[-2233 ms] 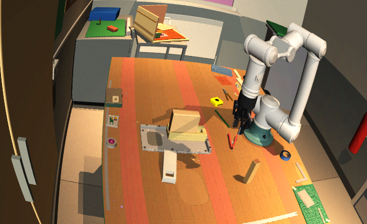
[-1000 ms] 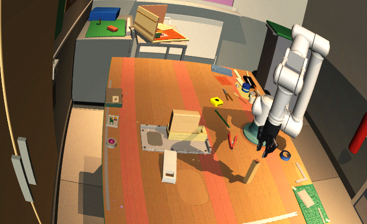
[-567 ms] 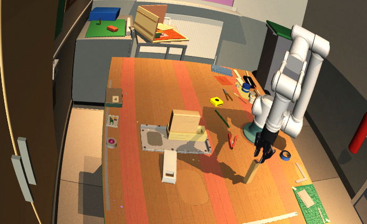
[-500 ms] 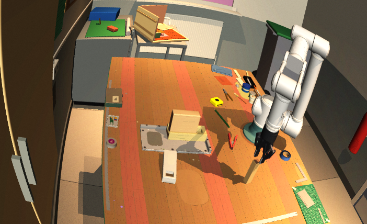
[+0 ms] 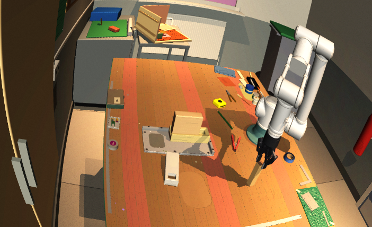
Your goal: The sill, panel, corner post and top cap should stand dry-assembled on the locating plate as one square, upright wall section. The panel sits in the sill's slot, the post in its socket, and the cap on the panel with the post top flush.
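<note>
The panel (image 5: pixel 188 122) stands upright in the pale sill (image 5: pixel 190 137), and the sill sits on the grey locating plate (image 5: pixel 178 141) mid-table. The top cap (image 5: pixel 171 168), a pale block with a small pocket, lies flat on the table just in front of the plate. The corner post (image 5: pixel 254 174), a tan wooden stick, stands tilted on the table to the right, near the front. My gripper (image 5: pixel 262 164) is down at the post's upper end, open around it, gripping nothing.
A blue tape roll (image 5: pixel 289 157) lies right of the post. Red pliers (image 5: pixel 235 142) and a green pencil (image 5: pixel 224 119) lie between the plate and the arm's base. A yellow tape measure (image 5: pixel 219 103) sits farther back. A green mat (image 5: pixel 314 204) covers the front right corner.
</note>
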Available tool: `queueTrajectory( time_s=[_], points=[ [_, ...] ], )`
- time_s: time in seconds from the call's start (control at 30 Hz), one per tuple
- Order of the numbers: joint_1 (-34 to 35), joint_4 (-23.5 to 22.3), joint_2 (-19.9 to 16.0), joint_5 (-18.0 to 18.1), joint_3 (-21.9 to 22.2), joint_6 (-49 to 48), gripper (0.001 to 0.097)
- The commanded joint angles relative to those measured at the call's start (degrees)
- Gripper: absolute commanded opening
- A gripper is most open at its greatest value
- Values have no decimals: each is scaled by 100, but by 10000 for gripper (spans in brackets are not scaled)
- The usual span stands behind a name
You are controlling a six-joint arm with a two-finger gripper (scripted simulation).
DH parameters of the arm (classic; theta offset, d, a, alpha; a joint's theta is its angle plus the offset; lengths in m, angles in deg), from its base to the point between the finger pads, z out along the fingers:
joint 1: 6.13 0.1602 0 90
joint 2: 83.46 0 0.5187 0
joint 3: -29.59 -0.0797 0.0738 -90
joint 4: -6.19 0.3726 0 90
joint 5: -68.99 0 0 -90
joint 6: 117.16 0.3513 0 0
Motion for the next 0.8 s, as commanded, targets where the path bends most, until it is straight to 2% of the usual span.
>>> queueTrajectory(
  time_s=[0.0,0.37,0.77],
  points=[
    [0,0,5,1,12,0,500],
    [0,0,4,6,8,0,500],
    [0,0,2,7,5,0,260]
  ],
)
